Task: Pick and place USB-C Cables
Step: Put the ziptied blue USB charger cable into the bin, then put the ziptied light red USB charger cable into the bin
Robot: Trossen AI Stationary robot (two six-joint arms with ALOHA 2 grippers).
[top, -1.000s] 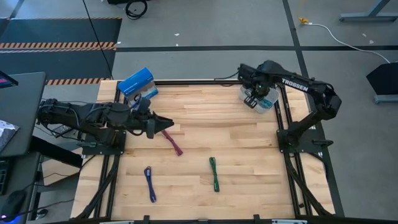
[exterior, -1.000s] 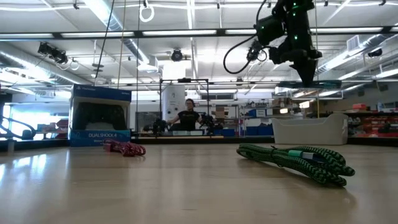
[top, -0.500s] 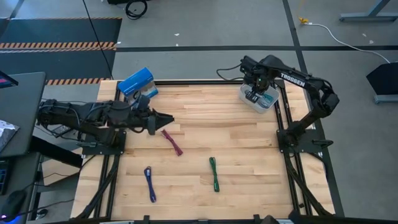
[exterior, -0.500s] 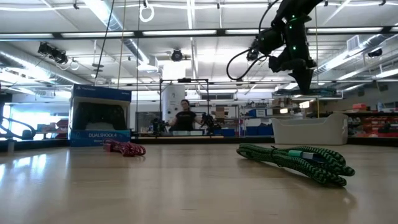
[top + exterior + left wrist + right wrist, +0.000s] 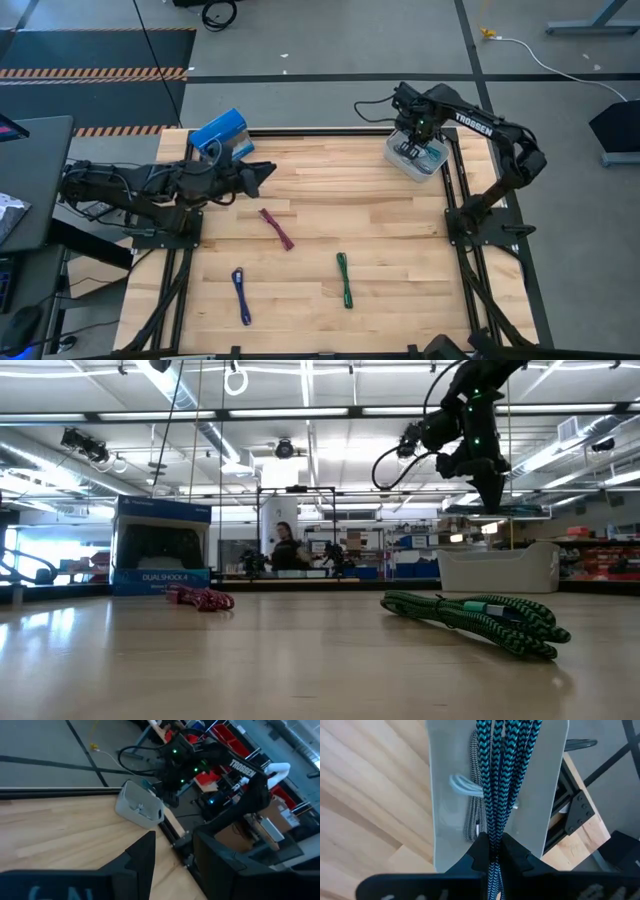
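- The right gripper [image 5: 492, 851] hung over the clear tray [image 5: 417, 158] at the table's far right corner, its fingers pinched on the teal cable [image 5: 506, 775], which dangled into the tray.
- In the right wrist view, a grey cable [image 5: 474, 817] and a light blue cable [image 5: 464, 785] lay on the tray floor under the teal one.
- The left gripper [image 5: 262, 174] was held above the table's far left part, near the blue box [image 5: 218, 131], with its fingers spread and nothing between them.
- The maroon cable [image 5: 277, 228] lay on the wooden table [image 5: 380, 220] close in front of the left gripper.
- The purple-blue cable [image 5: 241, 295] lay near the front left, and the green cable [image 5: 344, 278] lay front of centre, well apart from the tray.
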